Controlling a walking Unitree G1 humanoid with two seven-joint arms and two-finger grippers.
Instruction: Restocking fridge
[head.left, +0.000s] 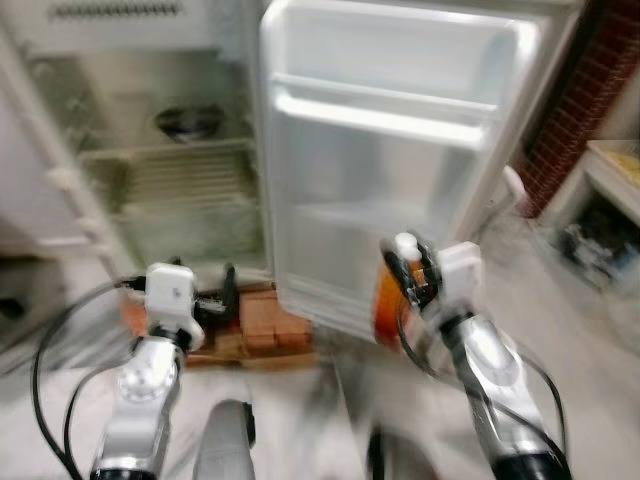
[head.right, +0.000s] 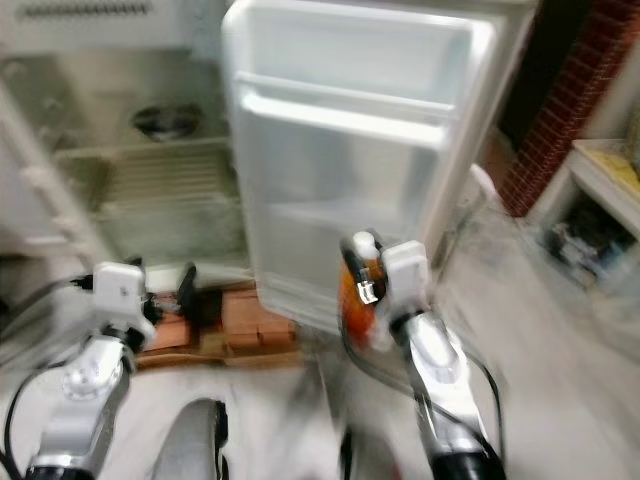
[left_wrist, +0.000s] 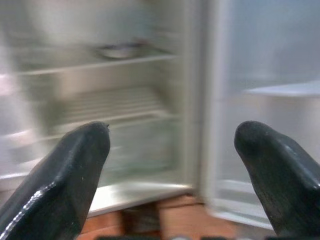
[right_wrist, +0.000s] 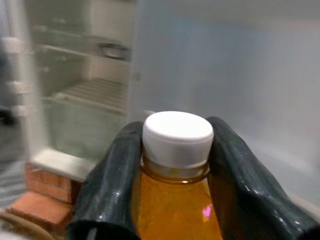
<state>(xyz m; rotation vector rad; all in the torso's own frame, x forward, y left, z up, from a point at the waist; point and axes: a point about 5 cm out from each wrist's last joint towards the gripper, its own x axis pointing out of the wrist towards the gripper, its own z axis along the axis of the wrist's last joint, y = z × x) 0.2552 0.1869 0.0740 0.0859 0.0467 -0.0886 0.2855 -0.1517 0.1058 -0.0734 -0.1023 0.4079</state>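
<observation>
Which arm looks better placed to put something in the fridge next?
Probably the right: its right gripper is shut on the bottle, close before the open fridge door. The left gripper is open, holding nothing.

Upright white-capped orange bottle

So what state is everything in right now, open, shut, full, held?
Fridge door: wide open, shelves nearly bare.
Bottle: capped, full of orange liquid, held upright.
Right tool: shut around the bottle's neck.
Left tool: open, holding nothing.
Bowl: sitting on the fridge shelf.
</observation>
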